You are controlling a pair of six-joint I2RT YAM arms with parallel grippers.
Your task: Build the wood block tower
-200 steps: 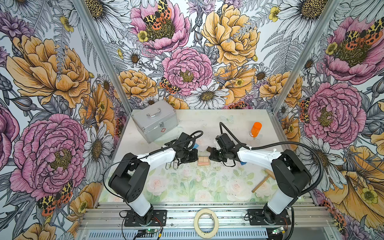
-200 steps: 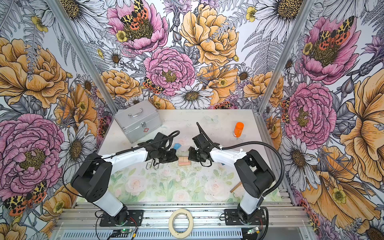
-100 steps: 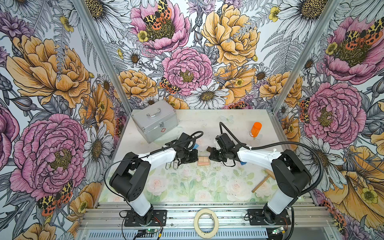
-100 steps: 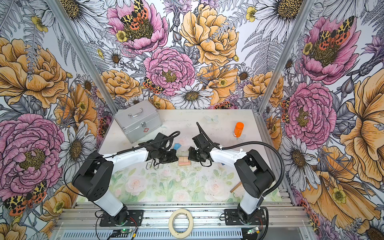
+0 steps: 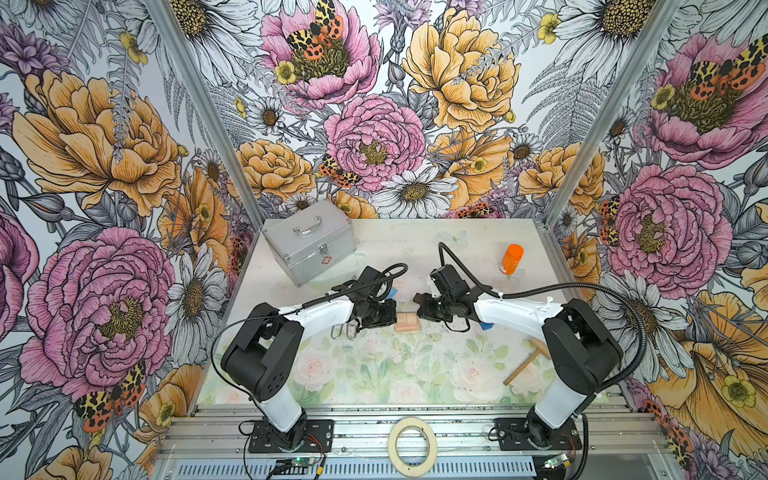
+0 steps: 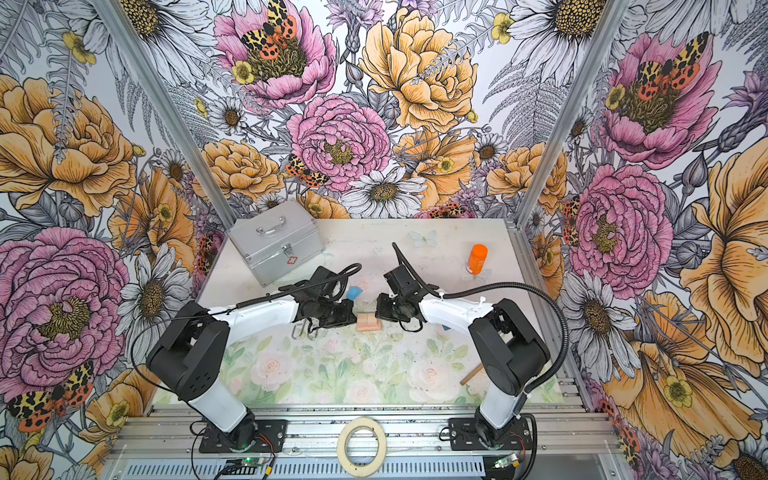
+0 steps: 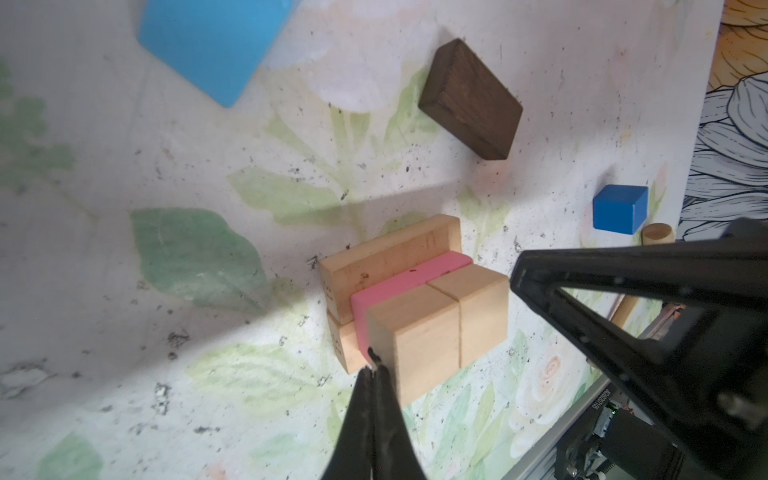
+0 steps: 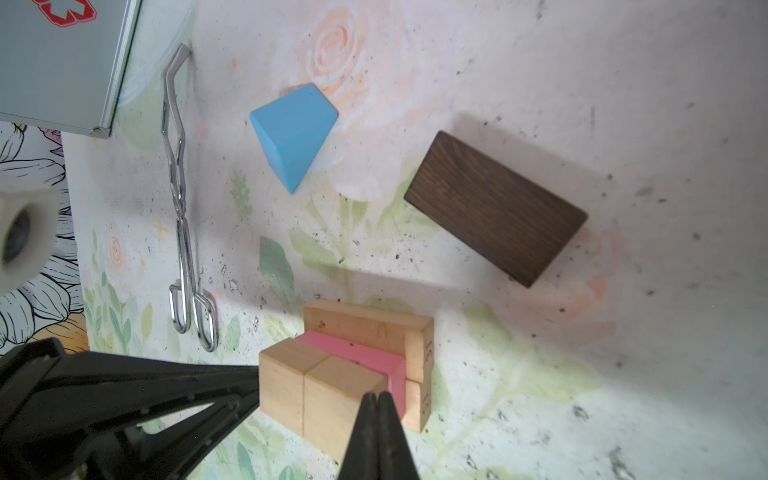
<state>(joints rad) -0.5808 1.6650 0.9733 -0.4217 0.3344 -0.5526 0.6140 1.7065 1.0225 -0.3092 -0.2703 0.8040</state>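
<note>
The wood block tower (image 5: 407,323) is a low, squat cluster at the middle of the surface (image 5: 374,374), between the two tools; the wrist views show smooth, square-edged wood: two plain tan cubes (image 7: 415,332) side by side, a matte pink bar (image 7: 409,276) pressed against them, and on the pink bar's other side two tan bars (image 8: 365,328), one lying on the other; the left tool (image 7: 375,374) has its thin black fingers pinched together with nothing between them, the tip at the tower's left end where the pink bar meets a cube; the right tool (image 8: 378,401) is likewise closed and empty, its tip at the opposite, right end; the dark brown bar (image 8: 494,208), its grain plainly visible, lies flat and alone just beyond the tower on the far side; a light blue wedge (image 8: 295,137) with sloping faces rests to the far left of the tower, apart from it; a darker blue cube (image 7: 619,208) sits to the right, by the right arm; shiny silver tongs (image 8: 183,208) with looped handles lie left of the tower; a ribbed silver case (image 5: 309,241) with a handle stands at the far left, an orange cylindrical bottle (image 5: 512,258) at the far right, and a wooden mallet with a thin tan handle lies at the near right; the surface is a pale floral print flecked with dark specks.
</note>
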